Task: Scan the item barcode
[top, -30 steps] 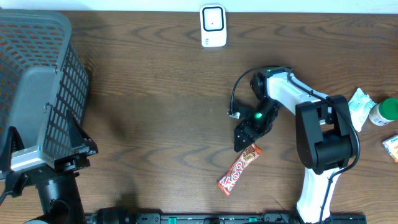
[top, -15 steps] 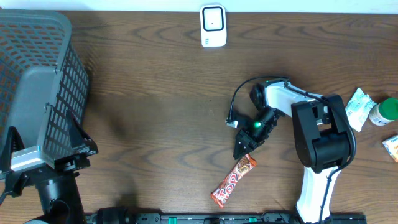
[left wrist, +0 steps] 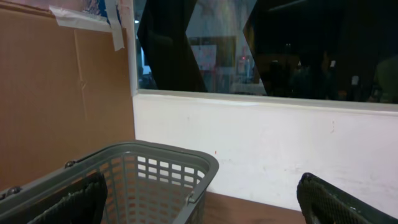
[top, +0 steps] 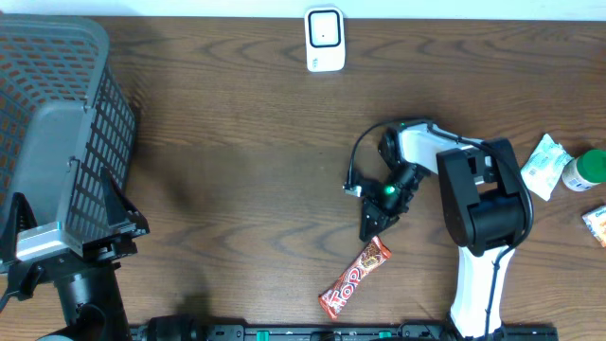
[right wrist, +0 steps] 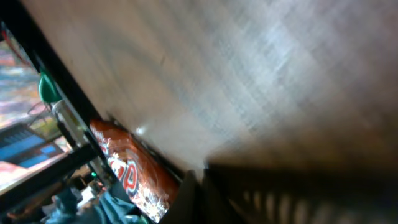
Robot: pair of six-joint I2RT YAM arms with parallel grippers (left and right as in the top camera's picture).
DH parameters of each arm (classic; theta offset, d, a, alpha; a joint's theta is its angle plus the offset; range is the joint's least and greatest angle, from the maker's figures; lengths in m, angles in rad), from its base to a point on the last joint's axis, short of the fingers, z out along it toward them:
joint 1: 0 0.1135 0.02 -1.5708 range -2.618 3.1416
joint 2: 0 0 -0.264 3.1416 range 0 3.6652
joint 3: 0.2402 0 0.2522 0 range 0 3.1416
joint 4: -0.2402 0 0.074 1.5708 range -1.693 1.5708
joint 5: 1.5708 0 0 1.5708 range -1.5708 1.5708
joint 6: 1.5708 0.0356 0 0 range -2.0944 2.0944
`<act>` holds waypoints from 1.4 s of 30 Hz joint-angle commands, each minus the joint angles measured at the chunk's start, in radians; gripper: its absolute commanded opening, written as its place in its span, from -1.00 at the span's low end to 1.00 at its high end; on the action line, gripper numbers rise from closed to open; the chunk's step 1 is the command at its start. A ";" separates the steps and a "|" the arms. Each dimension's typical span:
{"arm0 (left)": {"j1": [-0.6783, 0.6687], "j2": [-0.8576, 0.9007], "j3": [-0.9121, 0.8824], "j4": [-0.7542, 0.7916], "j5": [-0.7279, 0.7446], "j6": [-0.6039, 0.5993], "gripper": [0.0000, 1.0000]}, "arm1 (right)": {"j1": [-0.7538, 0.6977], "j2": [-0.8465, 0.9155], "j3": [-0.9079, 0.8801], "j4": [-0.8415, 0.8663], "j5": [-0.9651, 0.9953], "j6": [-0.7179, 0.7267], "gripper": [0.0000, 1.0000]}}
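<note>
As things lie now: choc bar (top: 355, 278) flat on worktop (top: 237, 170) near 6 o'clk edge, long axis running 1-to-7 o'clk, red printed face up; no barcode seen on that face.
R claw (top: 372, 227): tip at bar's 1 o'clk end, touching or just over it; jaws nearly shut; wrist view blurred, so can't tell if they are pinching wrapper.
L claw (left wrist: 199, 205): jaws wide apart, nothing btwn them, parked by basket (top: 57, 85) at 9 o'clk.
Scanner (top: 324, 40): at 12 o'clk edge, well apart from bar, approx 11 o'clk from R claw.
Step in hand (my read): get a firm hold on bar's end.
How to do it well: pinch across the flat wrapper end, not the rounder middle; lift straight up before travelling, else bar drags; check it hangs w/o swinging.
Next need: code prob on underside, so roll wrist to turn that face toward scanner, hold flat & steady near it.
Risk: thin end grip may slip or let bar droop.
</note>
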 commanded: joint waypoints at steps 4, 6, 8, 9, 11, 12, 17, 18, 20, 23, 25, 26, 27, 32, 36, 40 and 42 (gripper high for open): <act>0.005 -0.008 -0.005 0.004 0.005 -0.009 0.96 | 0.008 0.029 0.135 -0.036 0.129 0.089 0.98; 0.005 -0.008 -0.005 0.004 0.005 -0.009 0.96 | 0.009 0.029 0.158 -0.032 0.126 0.173 0.99; 0.005 -0.008 -0.005 0.004 0.006 -0.010 0.96 | 0.009 0.029 0.203 -0.040 0.122 0.192 0.98; 0.005 -0.008 -0.005 0.004 0.006 -0.010 0.96 | 0.009 0.029 0.232 -0.045 0.105 0.192 0.98; 0.005 -0.008 -0.005 0.004 0.006 -0.010 0.96 | 0.008 0.029 0.294 -0.067 0.046 0.192 0.99; 0.005 -0.008 -0.005 0.004 0.006 -0.010 0.96 | 0.008 0.029 0.332 -0.091 0.002 0.185 0.98; 0.005 -0.008 -0.005 0.004 0.005 -0.009 0.96 | 0.009 0.022 0.500 -0.285 -0.167 0.077 0.45; 0.005 -0.008 -0.005 0.004 0.005 -0.009 0.96 | 0.009 0.015 0.519 -0.325 -0.175 0.069 0.09; 0.005 -0.008 -0.005 0.004 0.005 -0.009 0.95 | 0.009 -0.003 0.526 -0.373 -0.174 0.069 -0.88; 0.005 -0.008 -0.005 0.004 0.005 -0.009 0.96 | 0.010 -0.033 0.516 -0.430 -0.146 0.122 -0.97; 0.005 -0.008 -0.005 0.004 0.005 -0.009 0.96 | 0.019 -0.057 0.494 -0.430 -0.097 0.206 -0.97; 0.005 -0.008 -0.005 0.004 0.005 -0.009 0.96 | 0.031 -0.073 0.478 -0.428 -0.060 0.247 -0.97; 0.005 -0.008 -0.005 0.004 0.005 -0.009 0.96 | 0.041 -0.084 0.465 -0.422 -0.032 0.285 -0.97; 0.005 -0.008 -0.005 0.004 0.005 -0.009 0.96 | 0.154 -0.211 0.320 -0.325 0.212 0.615 -0.97; 0.005 -0.008 -0.005 0.003 0.005 -0.009 0.96 | 0.260 -0.372 0.113 -0.203 0.231 0.747 -0.97; 0.005 -0.008 -0.005 0.003 0.005 -0.009 0.96 | 0.324 -0.539 -0.120 -0.062 0.247 0.909 -0.97; 0.005 -0.008 -0.005 0.003 0.005 -0.009 0.96 | 0.353 -0.653 -0.280 0.010 0.259 0.985 -0.97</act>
